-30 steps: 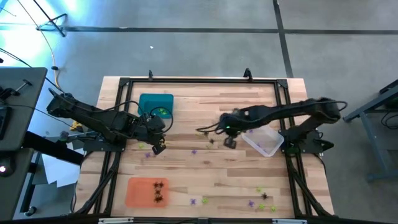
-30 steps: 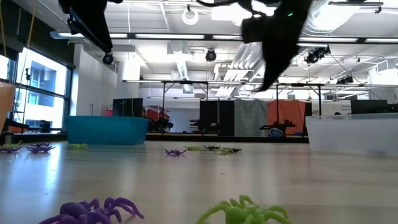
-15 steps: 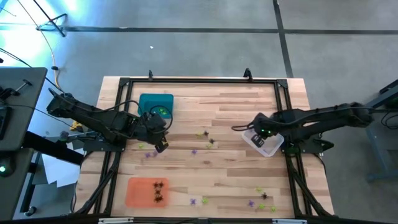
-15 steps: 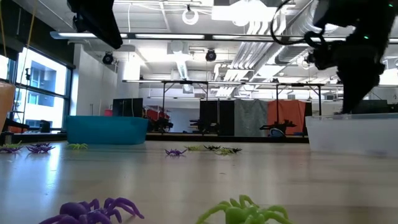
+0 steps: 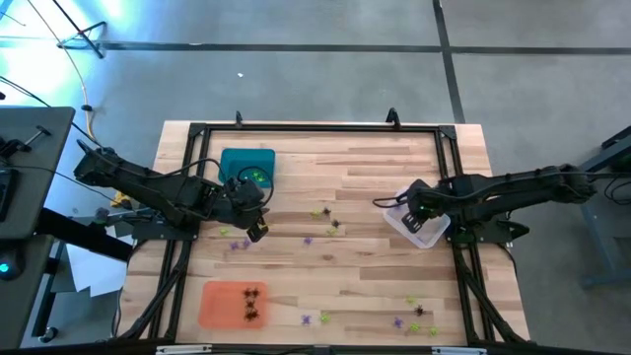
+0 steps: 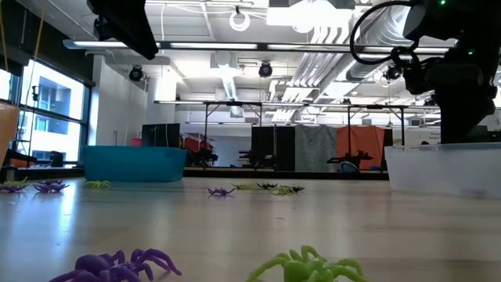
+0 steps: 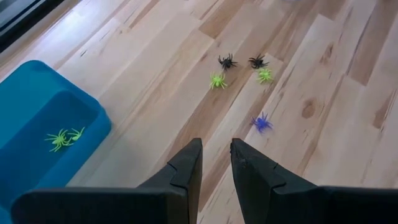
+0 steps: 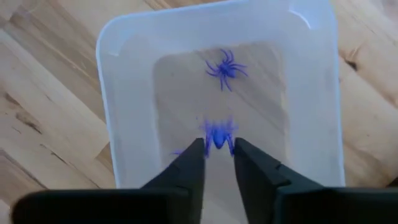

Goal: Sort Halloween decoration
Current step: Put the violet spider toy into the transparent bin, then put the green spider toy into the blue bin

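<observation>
The Halloween decoration is small plastic spiders. Some lie mid-table (image 5: 325,219), some near the front right (image 5: 414,316). My right gripper (image 8: 218,149) hangs over the clear tray (image 8: 106,93), fingers apart, pointing down. A blurred purple spider (image 8: 217,134) shows just past its tips, and another purple spider (image 8: 225,67) lies on the tray floor. My left gripper (image 7: 216,155) hovers open and empty beside the teal tray (image 7: 50,112), which holds yellow-green spiders (image 7: 64,138). My right gripper's fingers point down into the clear tray with the blurred purple spider's body (image 8: 217,138) at the gap between their tips. I cannot tell whether the fingertips touch it.
An orange tray (image 5: 232,303) with black spiders sits at the near left. A purple spider (image 7: 262,122), black ones (image 7: 227,62) and two yellow-green ones (image 7: 216,81) lie ahead of my left gripper. A black frame (image 5: 296,128) edges the table.
My right gripper has swung from mid-table toward the table's right edge, sunk a little and rolled, and now hangs over the clear tray.
</observation>
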Tool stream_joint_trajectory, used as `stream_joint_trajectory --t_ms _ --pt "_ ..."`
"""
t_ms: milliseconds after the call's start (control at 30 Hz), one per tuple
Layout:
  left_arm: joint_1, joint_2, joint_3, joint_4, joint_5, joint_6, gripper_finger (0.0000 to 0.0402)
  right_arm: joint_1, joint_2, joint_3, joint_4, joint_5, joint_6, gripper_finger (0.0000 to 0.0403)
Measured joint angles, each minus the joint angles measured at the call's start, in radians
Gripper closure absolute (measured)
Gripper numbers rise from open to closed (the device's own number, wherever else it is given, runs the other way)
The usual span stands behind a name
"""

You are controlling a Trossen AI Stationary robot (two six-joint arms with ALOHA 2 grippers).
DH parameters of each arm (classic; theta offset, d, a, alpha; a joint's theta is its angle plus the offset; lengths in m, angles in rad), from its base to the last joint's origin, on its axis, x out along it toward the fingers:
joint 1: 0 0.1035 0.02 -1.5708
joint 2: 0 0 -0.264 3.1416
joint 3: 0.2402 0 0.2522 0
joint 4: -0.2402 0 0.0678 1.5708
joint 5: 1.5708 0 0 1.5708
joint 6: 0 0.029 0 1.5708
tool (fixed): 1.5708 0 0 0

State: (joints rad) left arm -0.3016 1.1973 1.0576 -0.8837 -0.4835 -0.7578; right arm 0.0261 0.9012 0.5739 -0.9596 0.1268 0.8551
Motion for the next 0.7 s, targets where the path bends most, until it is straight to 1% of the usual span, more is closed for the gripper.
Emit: stream_joint_trajectory --t_ms 100,200,300,400,533,600,700 --pt "0.000 0.000 0.000 0.016 0.000 0.001 0.0327 0.000 0.000 0.000 0.000 -0.018 -0.006 0.0277" --pt "0.000 0.000 0.000 0.033 0.001 0.004 0.0327 0.000 0.000 0.001 0.000 -0.041 -0.006 0.0255" --pt "0.001 0.009 0.000 0.057 -0.001 0.025 0.0327 0.000 0.000 0.001 0.000 -0.059 -0.007 0.0243" --pt "0.010 0.037 0.001 0.088 -0.001 0.036 0.0327 0.000 0.000 0.001 0.000 -0.074 -0.007 0.0241" --pt "0.041 0.127 0.001 0.110 0.021 0.073 0.0327 0.000 0.000 0.001 0.000 -0.076 -0.008 0.0241" --pt "0.063 0.185 0.001 0.143 0.042 0.126 0.0327 0.000 0.000 0.002 -0.001 -0.076 -0.019 0.0240" --pt "0.098 0.273 0.001 0.239 0.071 0.247 0.0327 0.000 0.000 0.029 -0.006 -0.076 -0.029 0.0240"
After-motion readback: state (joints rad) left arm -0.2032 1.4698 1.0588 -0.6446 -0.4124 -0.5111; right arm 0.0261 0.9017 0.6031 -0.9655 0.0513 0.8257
